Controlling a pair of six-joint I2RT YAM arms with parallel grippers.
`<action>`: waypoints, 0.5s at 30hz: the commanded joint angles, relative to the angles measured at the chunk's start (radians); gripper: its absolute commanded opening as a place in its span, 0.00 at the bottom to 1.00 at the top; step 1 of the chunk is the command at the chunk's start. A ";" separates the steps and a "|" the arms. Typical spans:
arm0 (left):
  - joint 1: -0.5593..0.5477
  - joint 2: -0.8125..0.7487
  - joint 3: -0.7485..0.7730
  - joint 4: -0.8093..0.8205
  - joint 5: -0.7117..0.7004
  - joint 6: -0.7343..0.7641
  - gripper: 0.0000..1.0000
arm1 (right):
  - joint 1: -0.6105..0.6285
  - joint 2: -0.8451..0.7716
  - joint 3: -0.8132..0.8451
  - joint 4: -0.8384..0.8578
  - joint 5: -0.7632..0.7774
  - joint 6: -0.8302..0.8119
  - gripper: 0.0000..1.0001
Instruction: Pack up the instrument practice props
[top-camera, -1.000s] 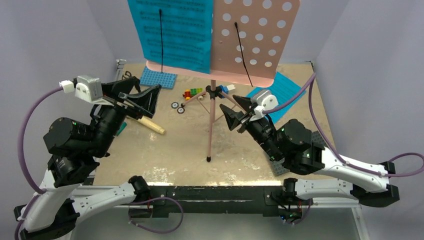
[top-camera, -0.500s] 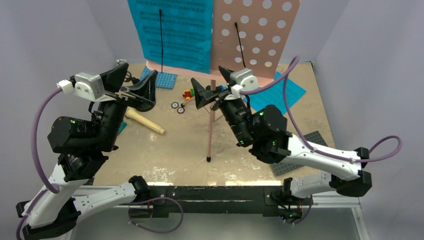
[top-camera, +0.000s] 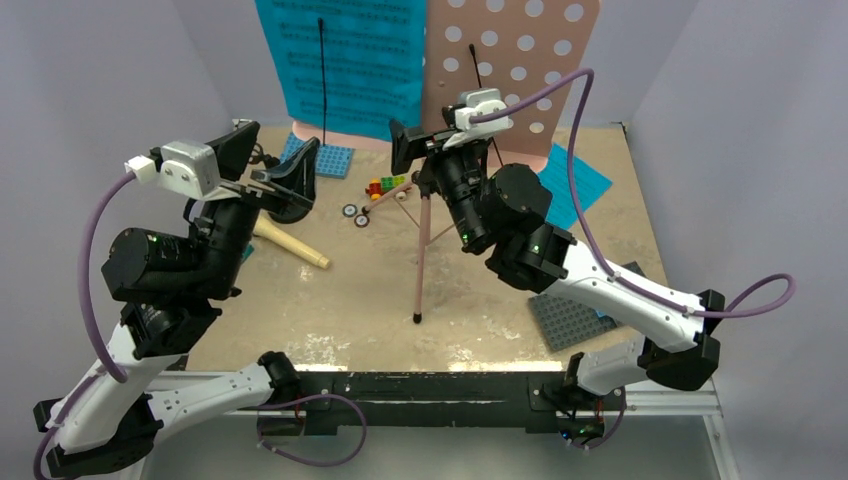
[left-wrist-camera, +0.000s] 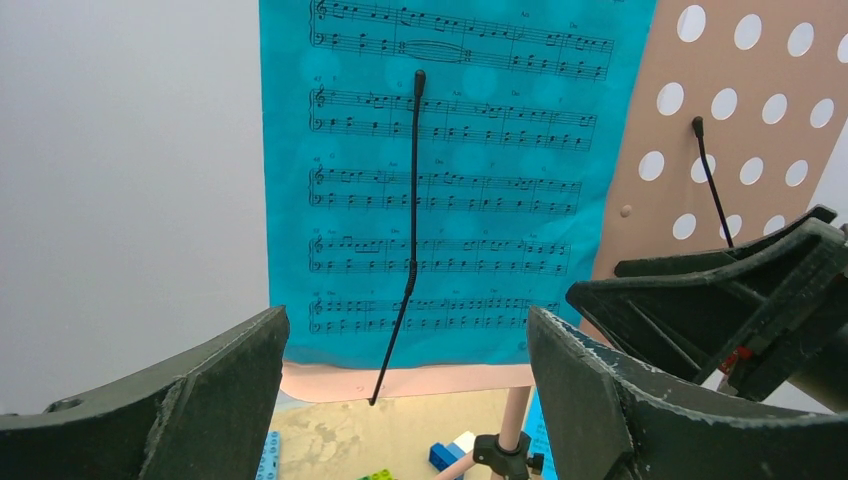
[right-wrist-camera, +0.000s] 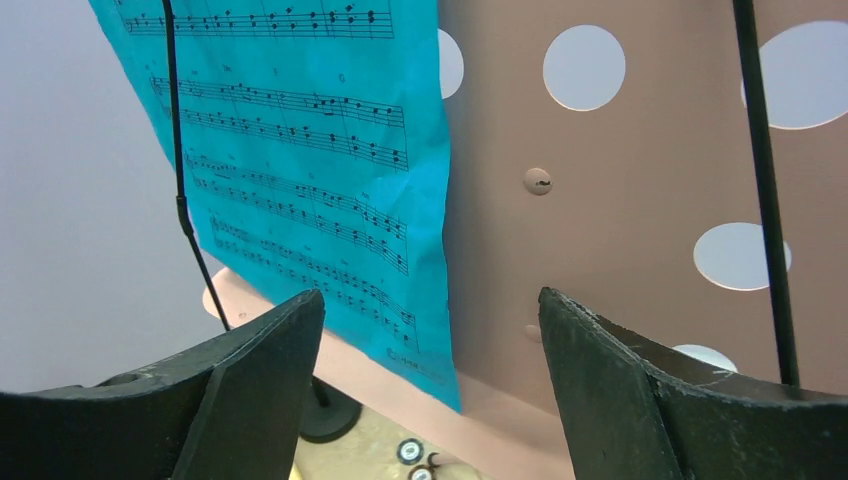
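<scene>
1. We see the pink tripod music stand (top-camera: 424, 240) with its hole-dotted board standing upright by the middle of the far edge of the sandy tabletop (top-camera: 340, 300), one foot reaching toward the centre.
2. A cyan sheet-music page (top-camera: 350, 60) hangs on the left half of the board, under a thin black retaining arm (left-wrist-camera: 413, 180). A second cyan page (top-camera: 590, 185) lies flat near the far right corner.
3. The cream toy microphone (top-camera: 295, 247) lies on its side near the left edge, just beside the left arm.
4. The left pincer (top-camera: 270, 165) is spread wide and holds nothing. It hovers near the far left corner, facing the hanging page and apart from it.
5. The right pincer (top-camera: 422, 150) is likewise spread and empty, raised before the board's lower edge. In its wrist view we see the page's right edge and bare pink board between its fingers (right-wrist-camera: 640, 400).
6. A grey studded baseplate (top-camera: 565, 315) lies by the near right corner. A blue studded baseplate (top-camera: 330, 160) lies near the far edge. Small coloured toy bricks (top-camera: 385, 185) sit beside the tripod.
</scene>
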 joint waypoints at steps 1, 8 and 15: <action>0.007 0.014 0.037 0.010 0.012 0.028 0.92 | -0.043 -0.023 0.070 -0.124 -0.056 0.147 0.82; 0.020 0.044 0.051 0.012 0.014 0.036 0.92 | -0.067 0.029 0.142 -0.197 -0.112 0.183 0.75; 0.058 0.067 0.051 0.009 0.024 0.020 0.92 | -0.082 0.076 0.200 -0.242 -0.143 0.207 0.61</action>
